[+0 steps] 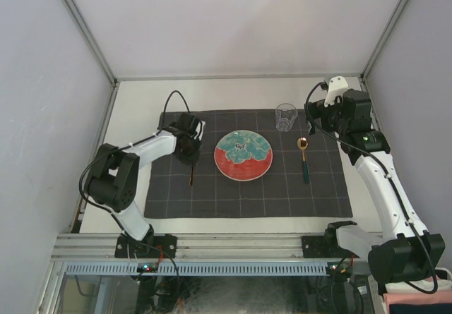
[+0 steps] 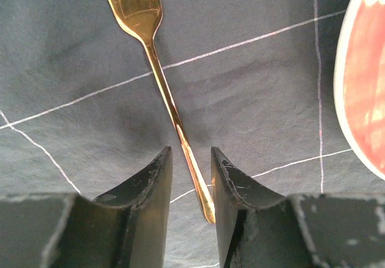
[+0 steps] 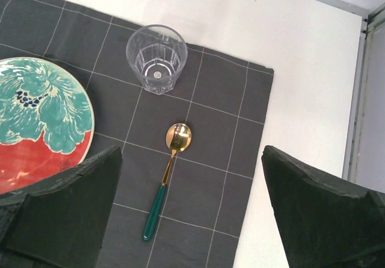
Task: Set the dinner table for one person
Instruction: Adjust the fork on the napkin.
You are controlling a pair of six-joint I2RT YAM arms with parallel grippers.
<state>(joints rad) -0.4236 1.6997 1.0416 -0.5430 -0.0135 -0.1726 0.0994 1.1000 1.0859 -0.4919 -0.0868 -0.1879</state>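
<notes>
On the cloth (image 1: 247,197) the plate (image 1: 243,155) sits midway, fork (image 2: 139,16) apparently just left, spoon (image 1: 304,160) right, glass (image 1: 285,116) behind the spoon.

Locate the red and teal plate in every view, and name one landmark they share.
Top external: plate mid-picture, centred on the cloth.
Left wrist: plate sliced by the right edge.
Right wrist: plate cut by the left edge.
Shared landmark: the dark checked cloth.

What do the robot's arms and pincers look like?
The left arm and right arm have white tubes, chunky black joints and looping black cables. The left pincer and right pincer have two dark, scuffed fingers each.
</notes>
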